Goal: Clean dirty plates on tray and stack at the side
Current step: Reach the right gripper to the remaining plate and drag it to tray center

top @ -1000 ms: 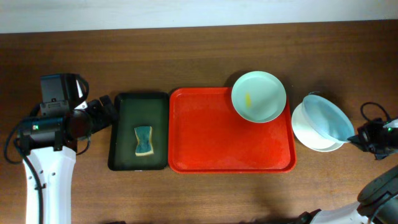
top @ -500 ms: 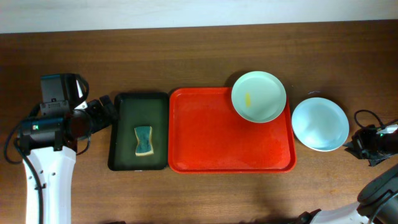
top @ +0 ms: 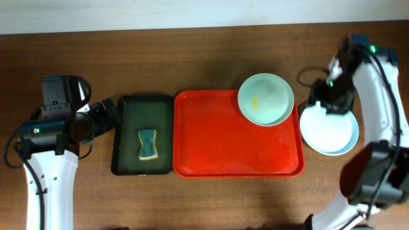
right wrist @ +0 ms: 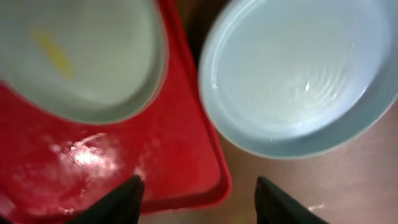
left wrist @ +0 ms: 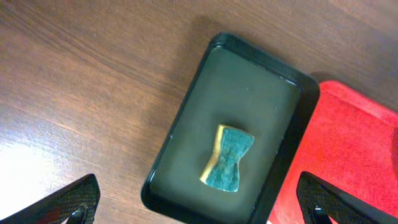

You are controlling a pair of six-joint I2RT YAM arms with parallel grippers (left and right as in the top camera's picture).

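Note:
A pale green plate (top: pixel 266 99) with a yellow smear (right wrist: pixel 55 53) sits on the far right corner of the red tray (top: pixel 217 140), overhanging its rim. A pale blue plate (top: pixel 330 132) lies flat on a white plate just right of the tray. My right gripper (top: pixel 324 97) hovers between the two plates, over the blue plate's far left edge. In the right wrist view the right gripper (right wrist: pixel 199 204) is open and empty above the tray's corner (right wrist: pixel 214 186), with the blue plate (right wrist: pixel 298 81) beyond. My left gripper (top: pixel 105 116) is open, left of the green tray.
A dark green tray (top: pixel 124 144) left of the red one holds a blue-green and yellow sponge (top: pixel 147 144). In the left wrist view the sponge (left wrist: pixel 229 157) lies mid-tray (left wrist: pixel 186 118), and the left gripper (left wrist: pixel 199 211) straddles the tray's near end.
The blue plate, tilted a second ago, now lies flat. My right gripper let go of it, opened, and swung from the table's right edge to above the gap between the plates. The left arm stayed still.

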